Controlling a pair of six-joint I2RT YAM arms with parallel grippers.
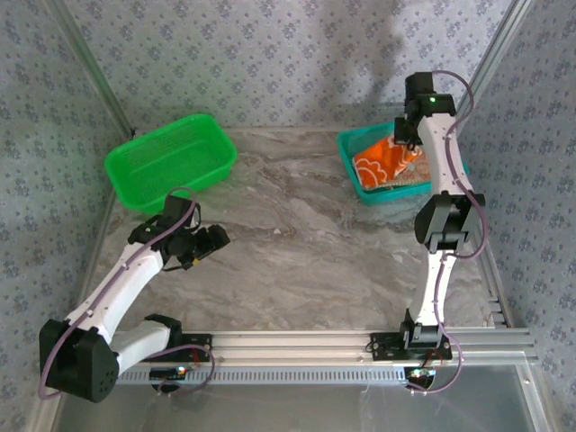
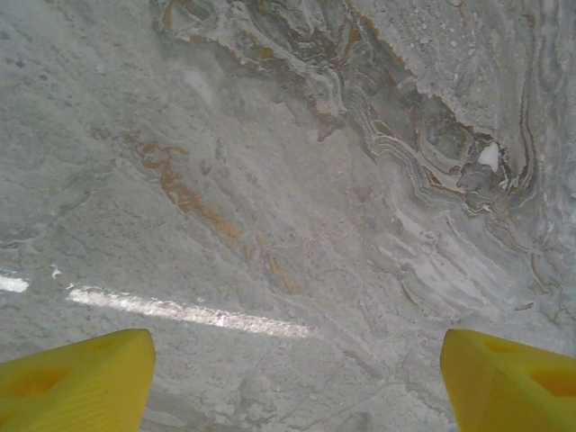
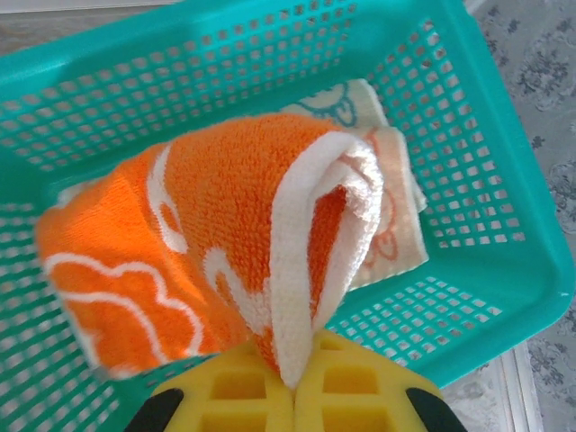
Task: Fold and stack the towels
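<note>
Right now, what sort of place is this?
Probably a staged robot test cell, not a home: a marble-look table edged by an aluminium rail, patterned backdrop walls close around it, an orange towel in a teal basket.

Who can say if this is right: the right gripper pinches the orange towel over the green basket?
Wrong basket: the right wrist view shows the right gripper pinching the orange towel over the teal basket, not a green one.

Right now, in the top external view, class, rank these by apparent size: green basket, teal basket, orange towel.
Largest: green basket.
Then teal basket, partly hidden by the right arm, so that gap is unsure.
Smallest: orange towel.
</note>
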